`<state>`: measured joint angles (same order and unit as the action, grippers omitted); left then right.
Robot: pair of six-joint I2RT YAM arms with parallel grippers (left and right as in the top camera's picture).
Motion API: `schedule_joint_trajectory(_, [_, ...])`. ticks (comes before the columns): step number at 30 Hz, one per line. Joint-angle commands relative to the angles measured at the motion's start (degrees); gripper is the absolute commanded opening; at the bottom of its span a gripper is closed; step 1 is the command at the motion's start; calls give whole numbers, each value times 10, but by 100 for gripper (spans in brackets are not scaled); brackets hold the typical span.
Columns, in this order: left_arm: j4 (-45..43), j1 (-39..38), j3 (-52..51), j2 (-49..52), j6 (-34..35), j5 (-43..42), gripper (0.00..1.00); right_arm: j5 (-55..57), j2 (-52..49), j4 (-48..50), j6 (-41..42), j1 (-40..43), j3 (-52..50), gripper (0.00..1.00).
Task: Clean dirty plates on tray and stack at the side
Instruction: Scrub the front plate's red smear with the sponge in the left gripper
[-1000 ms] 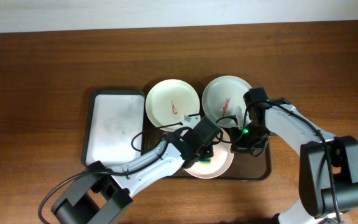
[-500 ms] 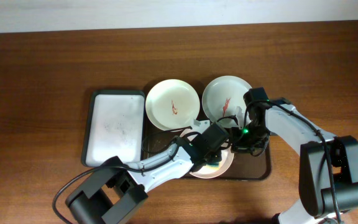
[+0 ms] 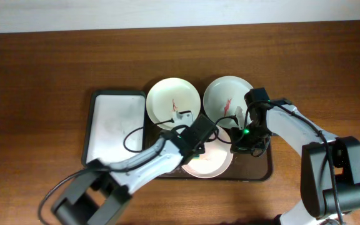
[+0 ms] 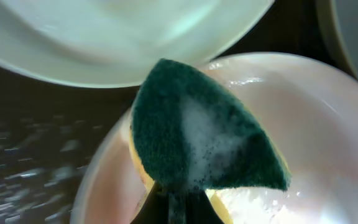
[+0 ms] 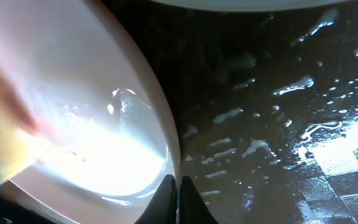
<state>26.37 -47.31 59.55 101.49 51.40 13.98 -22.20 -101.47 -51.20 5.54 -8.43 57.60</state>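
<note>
Left end effector (image 4: 171, 199): clamped on a soapy green sponge (image 4: 204, 134) held over the near plate (image 4: 316, 130), contact unclear; right end effector (image 5: 178, 186): pinched narrow on that plate's rim. Counter (image 3: 36, 75), brown wood, bearing the dark tray (image 5: 291, 112), wet, with a small white-lined tray (image 3: 114, 128) just beside its left edge. All three plates lie on the dark tray: far-left plate (image 3: 174, 100) and far-right plate (image 3: 220, 94), both red-smeared, side by side behind the near one.
</note>
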Motion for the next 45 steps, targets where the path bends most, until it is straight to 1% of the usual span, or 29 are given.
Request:
schedule_joint_trajectory(1, [1,16,-5,-74,-57,22,0,14,-1,-6,-6,-3,7,4])
schedule_joint_trajectory(4, [-3,16,-5,-75,-47,-20,0,14,-1,-6,-6,-3,7,4])
schedule_joint_trajectory(7, [-5,10,-5,-51,28,-44,0,14,-1,-6,-6,-3,7,4])
schedule_joint_trajectory(10, [-26,-10,-5,-13,73,-64,0,14,-1,-6,-6,-3,7,4])
schedule_joint_trajectory(13, [-68,-29,-5,20,73,-90,0,14,-1,-6,-6,-3,7,4])
schedule_joint_trajectory(20, [-110,-63,-5,75,73,-86,0,14,-1,-6,-6,-3,7,4])
schedule_joint_trajectory(22, [-108,-65,-5,83,73,-74,0,14,-1,-6,-6,-3,7,4])
schedule_joint_trajectory(26, [-60,-65,-5,88,73,25,0,14,-1,-6,-6,-3,7,4])
schedule_joint_trajectory(28, [-45,-65,-5,88,73,53,0,14,-1,-6,-6,-3,7,4])
schedule_joint_trajectory(32, [-44,-65,-5,88,73,56,0,14,-1,-6,-6,-3,7,4])
schedule_joint_trajectory(35, [-27,-65,-5,88,73,105,0,14,-1,-6,-6,-3,7,4])
schedule_joint_trajectory(38, [-20,-65,-5,87,73,132,0,14,-1,-6,-6,-3,7,4])
schedule_joint_trajectory(41, [19,-64,19,78,73,177,0,14,-1,-7,-6,-3,7,4])
schedule_joint_trajectory(45, [53,-64,35,45,73,199,0,14,-1,-7,-6,-3,7,4])
